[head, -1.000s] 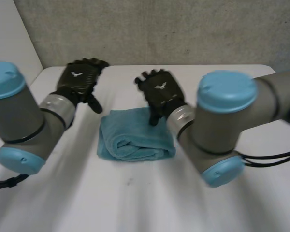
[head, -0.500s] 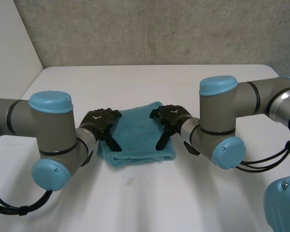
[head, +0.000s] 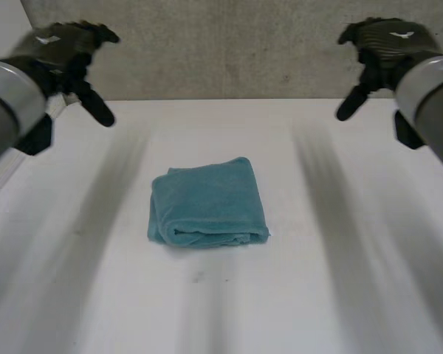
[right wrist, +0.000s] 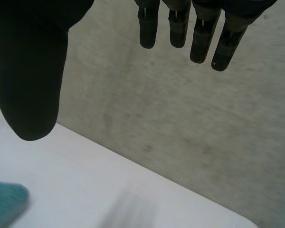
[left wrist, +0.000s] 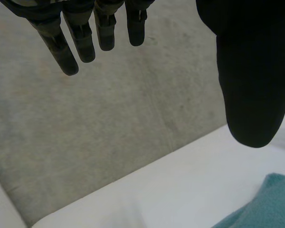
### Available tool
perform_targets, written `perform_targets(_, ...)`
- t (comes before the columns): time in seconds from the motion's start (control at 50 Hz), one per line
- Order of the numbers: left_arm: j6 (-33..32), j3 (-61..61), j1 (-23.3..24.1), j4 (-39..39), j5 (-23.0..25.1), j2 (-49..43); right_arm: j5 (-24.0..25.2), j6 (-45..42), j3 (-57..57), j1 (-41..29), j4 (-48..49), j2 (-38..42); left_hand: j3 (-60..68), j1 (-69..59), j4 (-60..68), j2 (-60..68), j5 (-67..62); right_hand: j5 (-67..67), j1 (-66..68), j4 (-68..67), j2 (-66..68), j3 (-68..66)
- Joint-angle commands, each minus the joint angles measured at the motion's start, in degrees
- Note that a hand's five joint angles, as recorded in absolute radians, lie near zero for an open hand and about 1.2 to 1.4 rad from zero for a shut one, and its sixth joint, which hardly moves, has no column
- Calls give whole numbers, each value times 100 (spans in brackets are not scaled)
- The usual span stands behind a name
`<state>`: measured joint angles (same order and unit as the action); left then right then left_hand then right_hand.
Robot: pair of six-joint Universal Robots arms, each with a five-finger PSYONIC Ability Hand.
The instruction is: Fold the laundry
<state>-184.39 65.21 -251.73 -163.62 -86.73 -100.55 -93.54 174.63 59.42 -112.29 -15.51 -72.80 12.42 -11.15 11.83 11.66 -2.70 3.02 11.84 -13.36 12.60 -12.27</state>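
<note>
A teal towel (head: 207,203) lies folded into a thick square on the middle of the white table (head: 317,295), its rolled fold toward the near edge. My left hand (head: 63,48) is raised high at the far left, well clear of the towel, fingers straight and holding nothing. My right hand (head: 387,44) is raised high at the far right, likewise open and empty. In the left wrist view the straight fingers (left wrist: 80,38) hang apart from the thumb, with a towel corner (left wrist: 266,204) below. The right wrist view has a towel corner (right wrist: 4,202) beneath its thumb (right wrist: 31,71).
A grey wall (head: 229,44) stands behind the table's far edge. White table surface surrounds the towel on every side.
Both hands have left the towel, where they rested at its left and right sides, and risen up and outward to the far corners. The towel stays folded in place.
</note>
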Motion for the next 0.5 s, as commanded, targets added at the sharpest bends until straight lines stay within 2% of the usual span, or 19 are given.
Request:
perform_targets(0.02,114,211,-236,155,271,422,-6,-263,658,252,180,-454,-153,26,-95,-78,181,-302,-184,336,-260,227)
perform_targets(0.5,167,580,-157,93,191,502,-15,-342,790,208,259,-498,-187,60,-128,-111,215,-302,-184,336,-260,227)
